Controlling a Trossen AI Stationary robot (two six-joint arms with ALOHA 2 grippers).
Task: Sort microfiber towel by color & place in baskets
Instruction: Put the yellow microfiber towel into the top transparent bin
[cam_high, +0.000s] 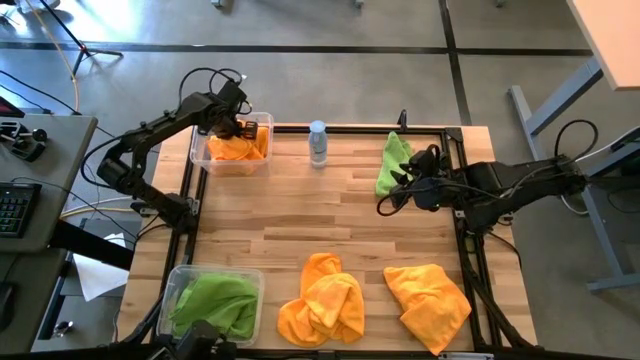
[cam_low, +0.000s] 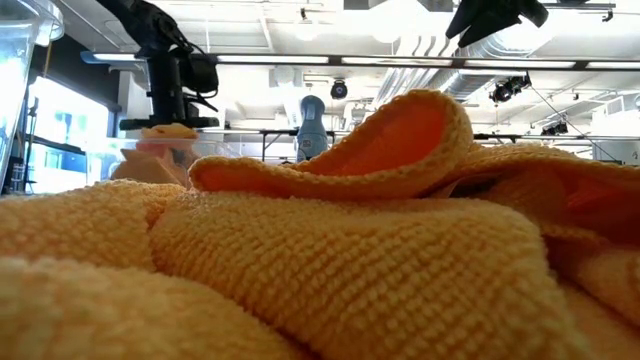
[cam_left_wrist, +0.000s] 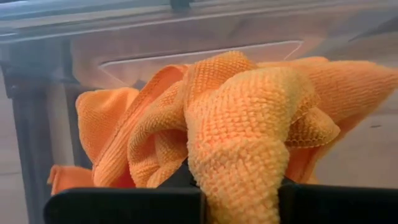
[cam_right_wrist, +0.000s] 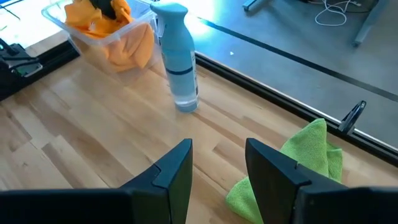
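Seemingly pinched between the shut left fingers (cam_left_wrist: 124, 205), an orange towel (cam_left_wrist: 249, 124) inside the far basket (cam_high: 200, 150); right fingers (cam_right_wrist: 180, 168) apart.

Two clear baskets: one at upper left (cam_high: 198, 150), one at lower left (cam_high: 180, 276). Three orange towels: one in the upper-left basket (cam_high: 240, 148), two at lower centre (cam_high: 320, 300) and lower right (cam_high: 428, 292). Two green towels: lower-left basket (cam_high: 215, 303), upper right (cam_high: 392, 160). One spray bottle (cam_high: 318, 142). Two robot arms.

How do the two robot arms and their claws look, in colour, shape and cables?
Both arms are dark, nearly black, built of slim jointed segments. Thin black cables loop above the left claw and along the right arm near the right claw. The right claw's fingers are flat, matte black and angular.
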